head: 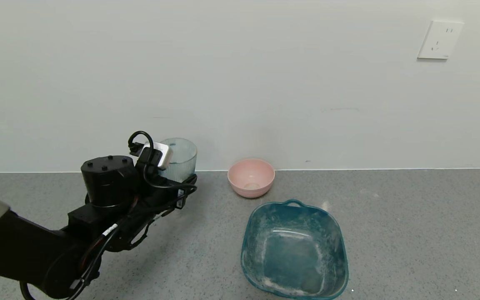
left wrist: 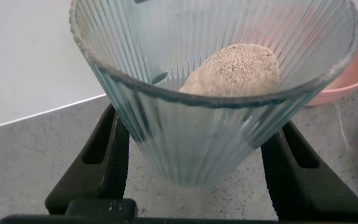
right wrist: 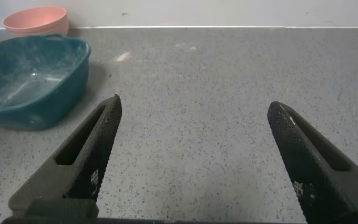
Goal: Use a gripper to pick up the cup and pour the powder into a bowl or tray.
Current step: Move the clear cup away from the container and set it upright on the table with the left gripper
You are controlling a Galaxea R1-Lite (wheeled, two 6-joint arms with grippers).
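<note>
- Head view: left gripper (head: 180,183), a black two-fingered claw with a round black motor housing and looped cables, sits over the speckled grey countertop (head: 411,233) near the white wall (head: 240,75). Fingers clamped on the clear ribbed glass cup (head: 181,160), which stands about upright.
- Small round pale-pink bowl (head: 251,177) is to the right of the cup, apart from it, close to the wall edge.
- Larger teal squarish basin with handle (head: 294,250) lies nearer the robot than the pink bowl, just beside it, with white dusting inside.
- White wall socket (head: 440,40) is at upper right. Right arm not seen here.
- Left wrist view: black fingers (left wrist: 101,165) press both sides of the ribbed cup (left wrist: 191,137). A mound of pale, speckled beige powder (left wrist: 238,68) lies inside. Pink bowl (left wrist: 353,74) shows behind the cup.
- Right wrist view: right gripper (right wrist: 194,134) hovers above bare countertop (right wrist: 216,93), textured black fingers (right wrist: 95,155) wide apart, holding nothing. Teal basin (right wrist: 30,81) and pink bowl (right wrist: 36,20) are well off to one side.
</note>
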